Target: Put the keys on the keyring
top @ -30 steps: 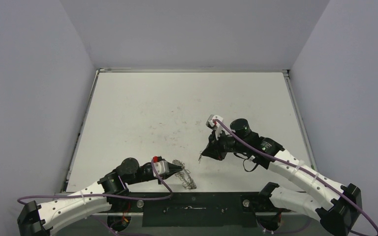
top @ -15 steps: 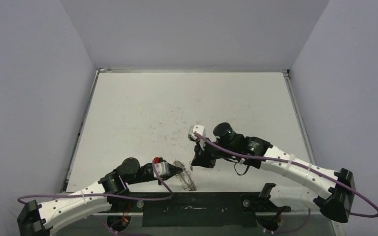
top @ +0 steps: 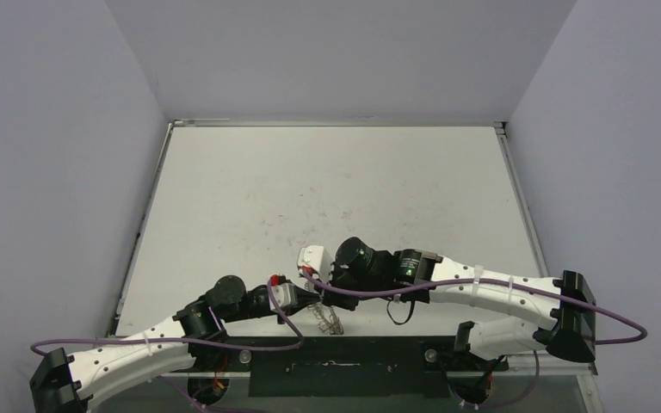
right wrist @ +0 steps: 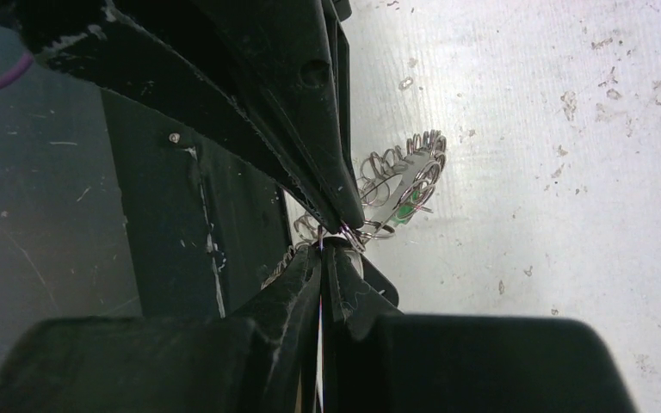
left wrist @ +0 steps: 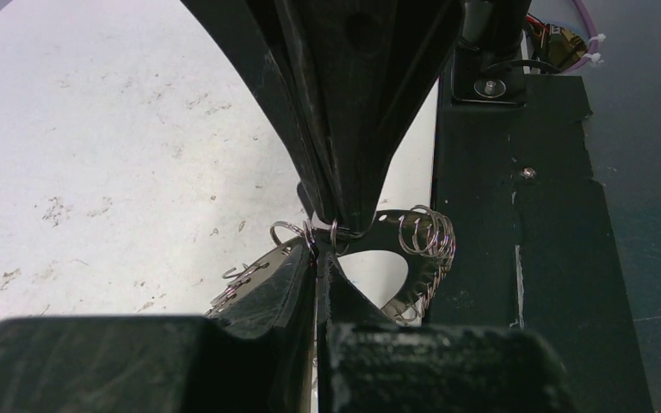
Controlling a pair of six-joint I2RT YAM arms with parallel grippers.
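Observation:
The keyring (top: 331,318), a silvery ring fringed with wire loops, hangs at the table's near edge. My left gripper (top: 317,298) is shut on its rim, as the left wrist view shows (left wrist: 317,251), with the loops (left wrist: 426,234) to the right. My right gripper (top: 331,291) is shut, tip to tip with the left one (right wrist: 323,249). It pinches the keys, and a green patch (right wrist: 406,212) shows on the keyring among its loops (right wrist: 396,172). The silvery key itself is hidden.
A black strip (top: 336,366) runs along the table's near edge under the keyring and also shows in the left wrist view (left wrist: 516,258). The white scuffed table (top: 327,189) stretches behind, closed in by grey walls.
My right arm has swung left and towards the near edge, bringing its gripper and the keys up against the left gripper and the keyring. The left arm has not moved.

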